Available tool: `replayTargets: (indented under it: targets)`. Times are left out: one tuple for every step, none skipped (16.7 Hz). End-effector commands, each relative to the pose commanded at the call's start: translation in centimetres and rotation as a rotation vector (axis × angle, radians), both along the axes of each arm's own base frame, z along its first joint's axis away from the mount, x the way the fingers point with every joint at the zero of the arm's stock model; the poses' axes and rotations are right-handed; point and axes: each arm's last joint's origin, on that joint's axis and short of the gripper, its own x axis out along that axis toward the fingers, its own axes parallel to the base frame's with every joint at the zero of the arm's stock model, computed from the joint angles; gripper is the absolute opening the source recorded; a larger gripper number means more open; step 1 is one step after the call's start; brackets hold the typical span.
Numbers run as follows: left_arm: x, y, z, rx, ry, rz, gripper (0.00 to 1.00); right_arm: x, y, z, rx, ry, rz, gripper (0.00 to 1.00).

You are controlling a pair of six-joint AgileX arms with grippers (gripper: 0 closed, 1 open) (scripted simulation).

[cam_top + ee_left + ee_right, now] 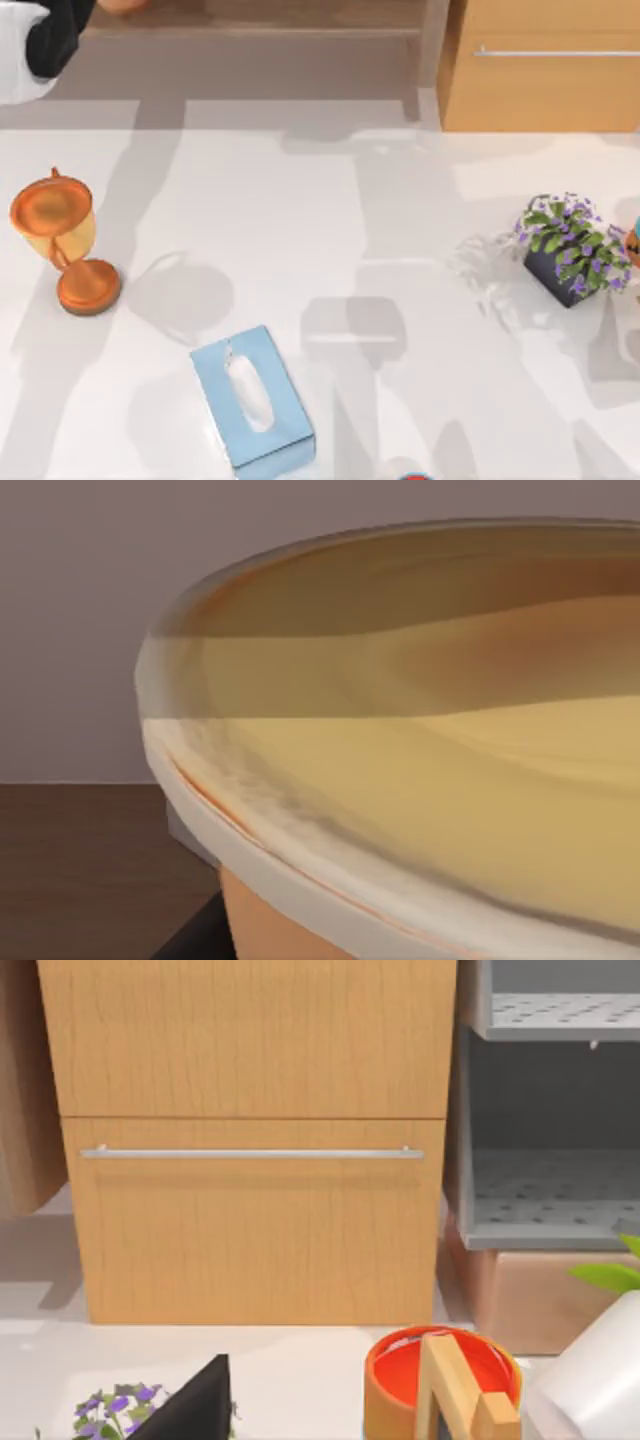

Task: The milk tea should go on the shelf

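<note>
The milk tea (420, 780) is a cup with an orange body, a clear lid and cream-coloured drink, seen very close in the left wrist view. Below it lies a dark brown wood board (80, 870) of the shelf. In the top view my left arm (40, 40) reaches to the far left end of the shelf (250, 15), where a bit of orange (125, 4) shows at the picture's upper edge. The left gripper itself is hidden beside the cup. A dark part of my right gripper (197, 1408) shows low in the right wrist view, facing the cabinet.
An orange-tan cabinet (540, 70) with a silver bar handle stands right of the shelf. On the white table are a gold trophy (60, 240) at the left, a blue tissue box (250, 395) at front centre and a purple flower pot (570, 250) at the right. A red pot (395, 1385) stands near the cabinet.
</note>
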Motion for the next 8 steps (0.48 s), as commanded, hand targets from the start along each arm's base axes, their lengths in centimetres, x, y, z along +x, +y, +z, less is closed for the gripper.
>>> replayTargets:
  targets:
    - [0.00, 0.00, 0.00, 0.000, 0.000, 0.000, 0.00, 0.00, 0.00, 0.00, 0.000, 0.000, 0.000, 1.00]
    - [0.00, 0.00, 0.00, 0.000, 0.000, 0.000, 0.00, 0.00, 0.00, 0.00, 0.000, 0.000, 0.000, 1.00]
    - [0.00, 0.00, 0.00, 0.000, 0.000, 0.000, 0.08, 0.00, 0.00, 0.00, 0.000, 0.000, 0.000, 1.00]
    - [0.00, 0.00, 0.00, 0.000, 0.000, 0.000, 0.15, 0.00, 0.00, 0.00, 0.000, 0.000, 0.000, 1.00]
    - [0.00, 0.00, 0.00, 0.000, 0.000, 0.000, 0.23, 0.00, 0.00, 0.00, 0.000, 0.000, 0.000, 1.00]
    - [0.00, 0.00, 0.00, 0.000, 0.000, 0.000, 0.30, 0.00, 0.00, 0.00, 0.000, 0.000, 0.000, 1.00]
    - [0.00, 0.00, 0.00, 0.000, 0.000, 0.000, 0.38, 0.00, 0.00, 0.00, 0.000, 0.000, 0.000, 1.00]
    - [0.00, 0.00, 0.00, 0.000, 0.000, 0.000, 0.45, 0.00, 0.00, 0.00, 0.000, 0.000, 0.000, 1.00]
